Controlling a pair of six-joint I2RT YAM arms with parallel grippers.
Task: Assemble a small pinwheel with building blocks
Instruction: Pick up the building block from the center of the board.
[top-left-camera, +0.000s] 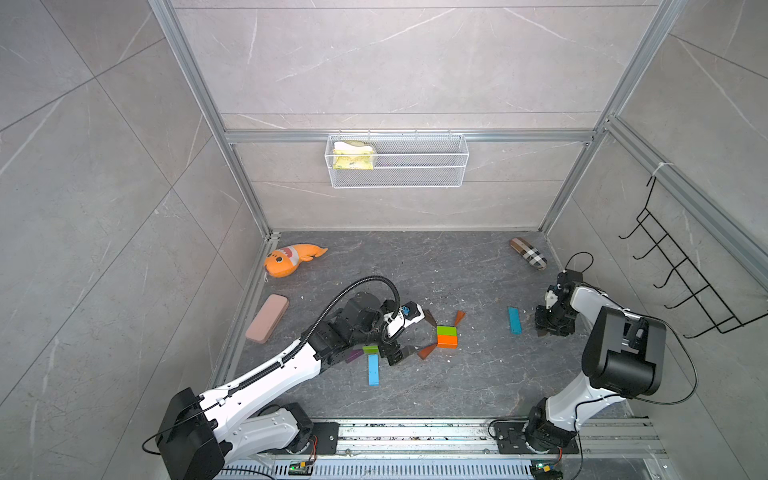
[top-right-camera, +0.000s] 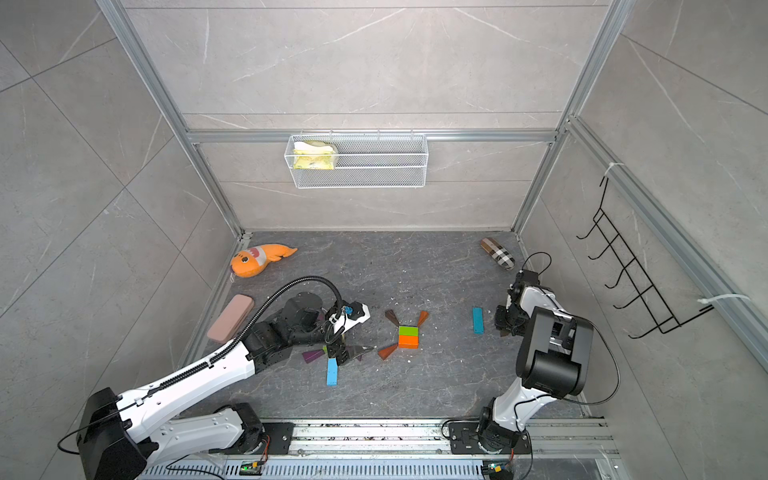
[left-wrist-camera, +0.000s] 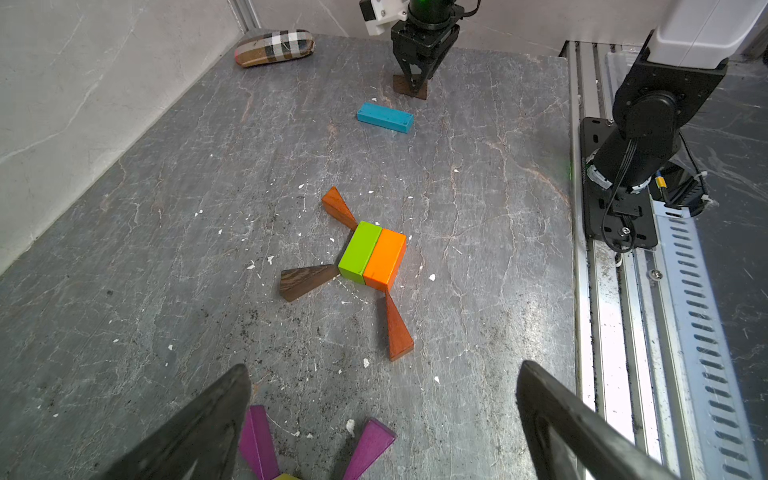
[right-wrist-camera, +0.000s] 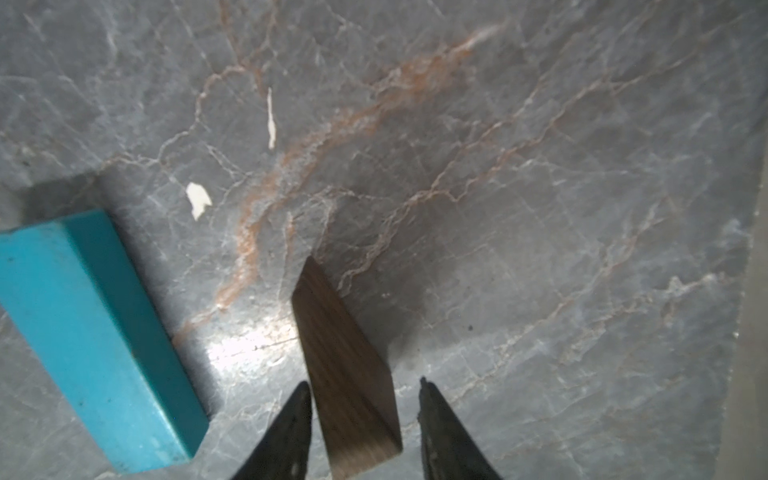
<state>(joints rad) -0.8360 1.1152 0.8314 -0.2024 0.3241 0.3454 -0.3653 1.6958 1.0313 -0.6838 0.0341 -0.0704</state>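
A green brick (top-left-camera: 446, 331) and an orange brick (top-left-camera: 447, 341) lie joined mid-floor. Three wedges fan out from their corners: one dark brown (left-wrist-camera: 307, 280), two orange-brown (left-wrist-camera: 338, 208) (left-wrist-camera: 397, 328). My left gripper (left-wrist-camera: 384, 365) stands wide open and holds nothing, high above two purple wedges (left-wrist-camera: 257, 440) (left-wrist-camera: 370, 449) and near a light-blue bar (top-left-camera: 373, 369). My right gripper (right-wrist-camera: 364, 382) is down at the floor with its jaws either side of another dark brown wedge (right-wrist-camera: 345, 361). A gap still shows on one side of that wedge. A second light-blue bar (right-wrist-camera: 95, 332) lies beside it.
An orange plush fish (top-left-camera: 291, 259) and a pink case (top-left-camera: 267, 318) lie by the left wall. A plaid case (top-left-camera: 528, 253) is at the back right. A wire basket (top-left-camera: 397, 160) hangs on the back wall, and a black hook rack (top-left-camera: 681, 270) on the right wall.
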